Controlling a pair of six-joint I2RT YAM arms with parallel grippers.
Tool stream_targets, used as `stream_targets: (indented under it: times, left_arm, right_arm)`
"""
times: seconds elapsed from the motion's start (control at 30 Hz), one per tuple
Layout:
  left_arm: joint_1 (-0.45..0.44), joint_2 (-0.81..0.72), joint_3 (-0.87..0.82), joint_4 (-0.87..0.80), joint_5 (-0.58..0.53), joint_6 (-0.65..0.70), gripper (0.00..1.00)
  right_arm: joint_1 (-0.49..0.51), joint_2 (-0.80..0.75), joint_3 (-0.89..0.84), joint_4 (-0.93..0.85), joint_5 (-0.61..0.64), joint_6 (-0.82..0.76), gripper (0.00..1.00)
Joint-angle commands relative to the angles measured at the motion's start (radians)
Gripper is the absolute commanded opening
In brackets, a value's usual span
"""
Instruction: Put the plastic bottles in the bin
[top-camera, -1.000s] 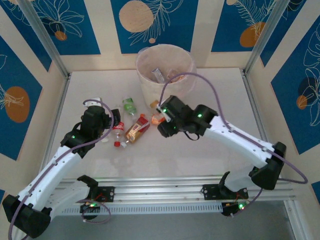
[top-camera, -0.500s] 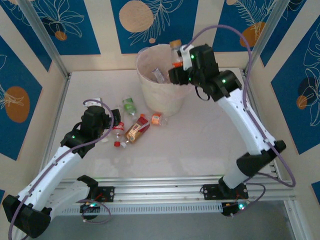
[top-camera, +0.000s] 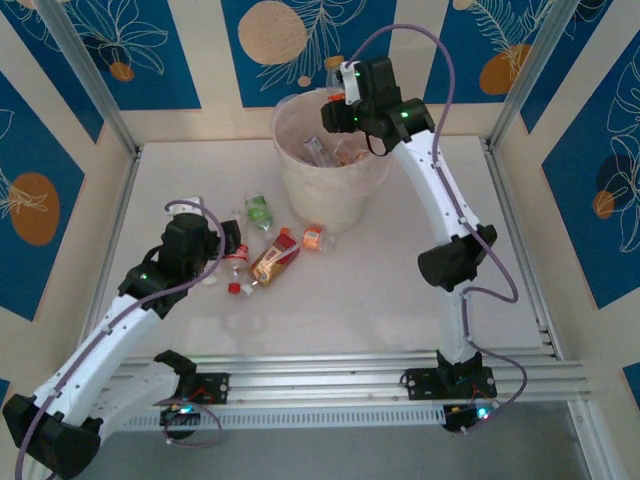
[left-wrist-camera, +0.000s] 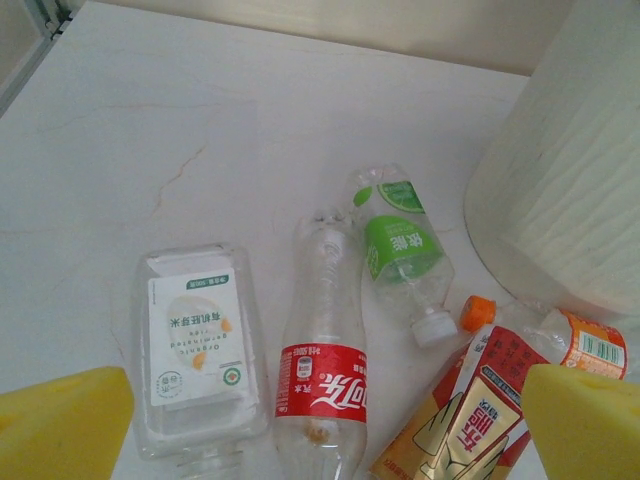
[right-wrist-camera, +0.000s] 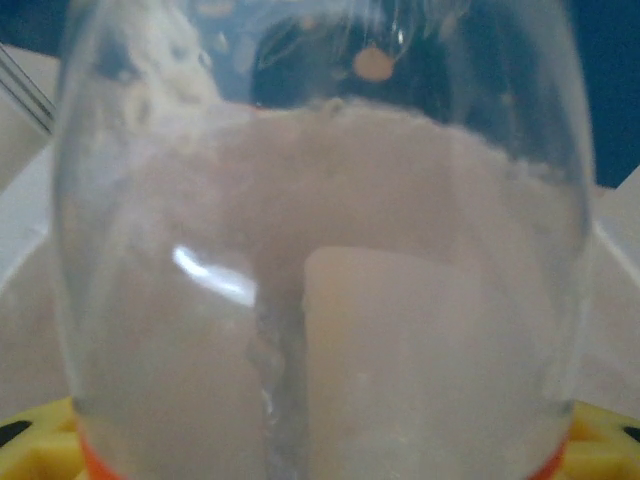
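Clamping a clear bottle (right-wrist-camera: 320, 250) with an orange band at its lower edge, the right gripper (top-camera: 338, 98) hangs over the far part of the cream bin (top-camera: 335, 200). Its yellow pads (right-wrist-camera: 30, 445) press the bottle from both sides. The bottle's long axis runs up the wrist view. Whether the rounded outer end is neck or base cannot be told. A few discarded bottles (top-camera: 318, 150) lie inside the bin, too small to tell apart.

The left gripper (left-wrist-camera: 322, 425) is spread wide and grasps nothing. It hangs above a cluster of bottles lying flat on the white table (left-wrist-camera: 150, 120), near the bin's wall. Between its pads lies a red-labelled cola bottle (left-wrist-camera: 322, 370), its long axis pointing away from the gripper. Left of it in the wrist view, a flat white-labelled bottle (left-wrist-camera: 195, 345) lies roughly parallel and just beside it. On the other side, a green-labelled bottle (left-wrist-camera: 400, 245) lies tilted, its white cap pointing toward the near right. Nearer the bin, a gold-and-red-labelled bottle (left-wrist-camera: 470, 420) lies on a diagonal. An orange-capped bottle (left-wrist-camera: 575, 340) lies crosswise, its cap close to the green bottle's cap and its body by the bin's foot.
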Motion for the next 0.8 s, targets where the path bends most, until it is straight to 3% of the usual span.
stream_targets:
  times: [0.0,0.47,0.77]
  left_arm:
    - [0.005,-0.016,0.019,-0.025,-0.006,-0.006,1.00]
    - [0.005,-0.003,0.023,-0.024,-0.007,-0.003,0.99]
    - [0.005,-0.008,0.026,-0.031,-0.012,-0.002,1.00]
  right_arm:
    - [-0.006,0.040,0.051,-0.040,-0.030,-0.032,0.27]
    - [-0.009,0.148,0.049,-0.097,0.028,-0.134,0.29]
    - [0.004,0.166,0.046,-0.109,0.099,-0.184,0.49]
